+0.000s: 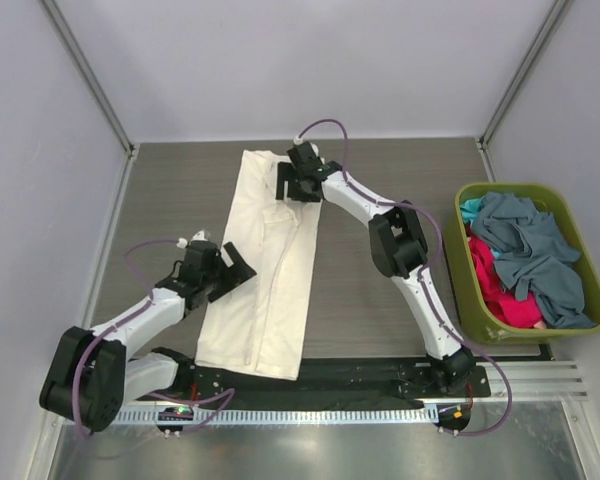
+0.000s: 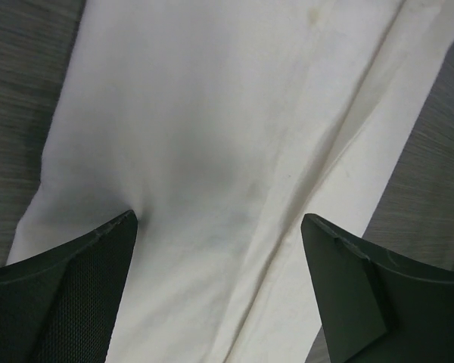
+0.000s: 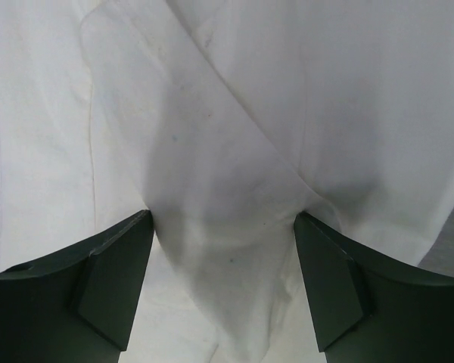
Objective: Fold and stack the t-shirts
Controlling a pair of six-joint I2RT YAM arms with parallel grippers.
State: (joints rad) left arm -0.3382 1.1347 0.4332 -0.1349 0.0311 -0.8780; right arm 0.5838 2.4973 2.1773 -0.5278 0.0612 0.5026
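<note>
A long cream t-shirt (image 1: pixel 265 300) lies folded lengthwise down the middle of the table. My left gripper (image 1: pixel 230 265) stands open over its left edge about halfway down; in the left wrist view the cream cloth (image 2: pixel 212 136) fills the gap between the wide-apart fingers (image 2: pixel 83 272). My right gripper (image 1: pixel 298 185) is open over the shirt's far right part, near the collar end. In the right wrist view its fingertips (image 3: pixel 129 257) rest against the cream cloth (image 3: pixel 227 166), which creases and bulges between them. Neither gripper has closed on the fabric.
An olive-green basket (image 1: pixel 533 187) stands at the right side of the table, holding a grey-blue tee (image 1: pixel 530 245), a red-pink one (image 1: pixel 505 295) and a bit of teal cloth (image 1: pixel 470 208). Grey walls ring the table.
</note>
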